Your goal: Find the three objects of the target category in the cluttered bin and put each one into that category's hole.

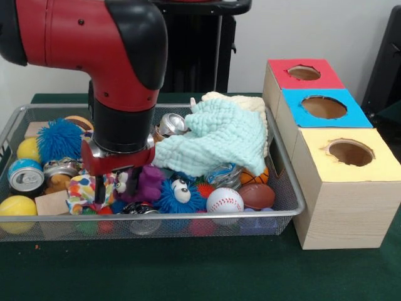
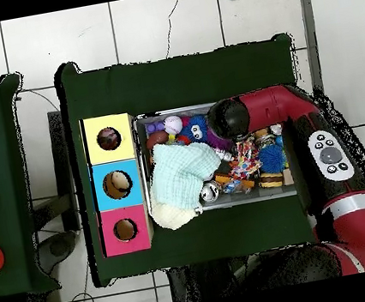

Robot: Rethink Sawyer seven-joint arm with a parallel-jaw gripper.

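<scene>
The wire mesh bin (image 1: 294,194) is full of toys; it also shows in the overhead view (image 2: 140,126). My gripper (image 1: 111,188) is down in its front left part, right against a white polka-dot cloth (image 1: 81,187). It is open. In the overhead view the arm (image 2: 241,117) hides the gripper, and a multicolour dotted patch (image 2: 245,167) lies just beyond it. No other dotted cloth shows. The yellow-topped box's hole (image 1: 351,152) stands right of the bin; it also shows in the overhead view (image 2: 108,139).
A mint-green waffle cloth (image 1: 216,141) covers the bin's back right, over a cream cloth (image 1: 247,103). Blue-topped (image 1: 324,107) and red-topped (image 1: 304,73) holes stand behind the yellow one. A baseball (image 1: 224,200), a purple toy (image 1: 149,182), a blue can (image 1: 25,175) and yellow balls (image 1: 17,205) surround the gripper.
</scene>
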